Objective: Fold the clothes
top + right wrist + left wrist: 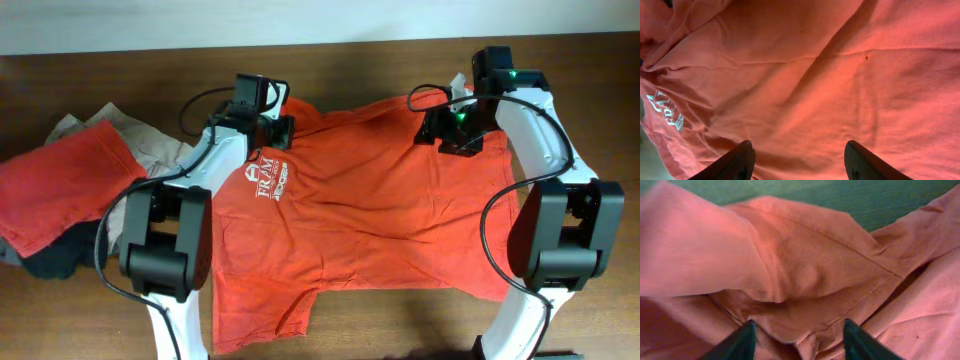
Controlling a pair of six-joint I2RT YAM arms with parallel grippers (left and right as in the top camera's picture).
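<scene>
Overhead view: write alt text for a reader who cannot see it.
An orange T-shirt lies spread on a wooden table, with the left end effector and right end effector over its far edge. A pile of other clothes sits to the robot's left.

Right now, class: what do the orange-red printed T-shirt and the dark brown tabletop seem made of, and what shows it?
Orange-red printed T-shirt: soft matte knit, probably cotton; it creases, bunches and shows stitched seams. Dark brown tabletop: wood or wood-look laminate, smooth finish; grain streaks run along it, though solid or veneer cannot be told.
</scene>
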